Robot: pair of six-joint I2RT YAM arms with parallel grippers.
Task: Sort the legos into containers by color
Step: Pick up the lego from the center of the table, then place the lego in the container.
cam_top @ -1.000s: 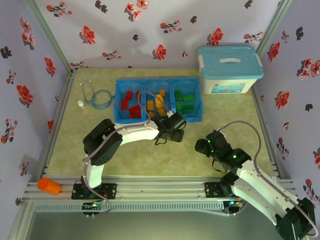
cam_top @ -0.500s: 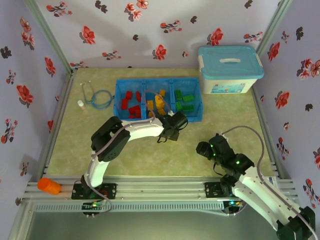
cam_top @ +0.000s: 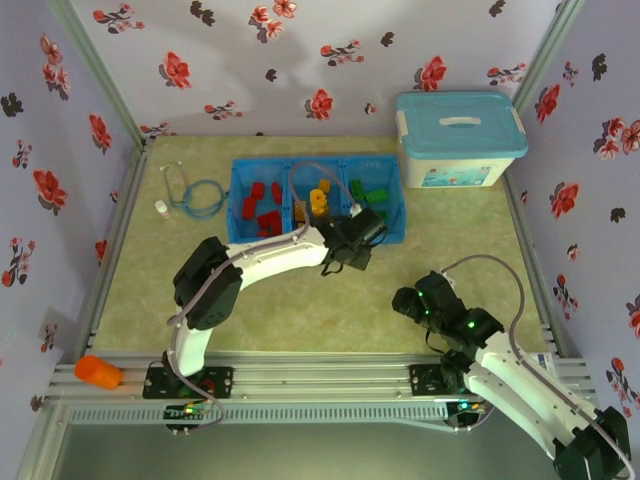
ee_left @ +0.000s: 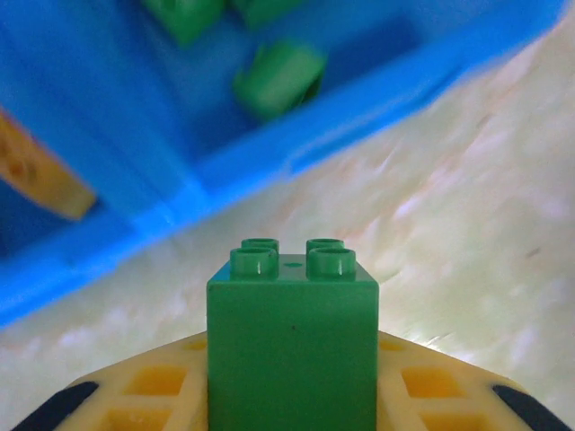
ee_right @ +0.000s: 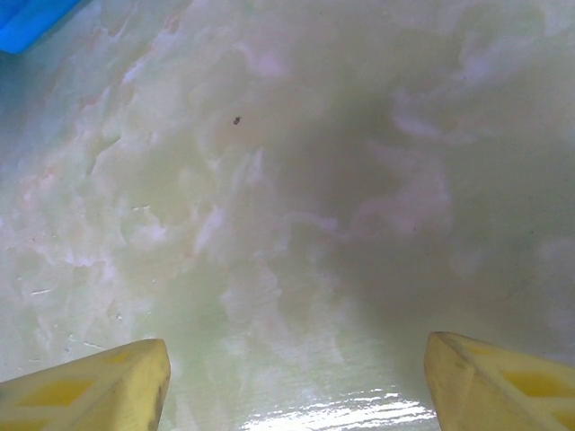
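My left gripper (cam_top: 360,232) is shut on a green lego (ee_left: 292,337), studs pointing away, just in front of the blue tray's (cam_top: 320,162) near wall (ee_left: 296,135). The tray's three containers stand side by side: red legos (cam_top: 262,208) on the left, yellow-orange ones (cam_top: 318,200) in the middle, green ones (cam_top: 372,195) on the right. In the left wrist view, green legos (ee_left: 278,79) lie in the compartment beyond the wall. My right gripper (cam_top: 405,298) hangs open over bare table (ee_right: 296,224), nothing between its fingers.
A white box with a light-blue lid (cam_top: 460,138) stands at the back right, beside the tray. A stethoscope (cam_top: 195,195) and a small white bottle (cam_top: 161,208) lie left of the tray. An orange object (cam_top: 98,372) rests on the front rail.
The left gripper has shut on the green lego and moved right and back, toward the tray's right end. The right arm has shifted slightly toward the near edge.
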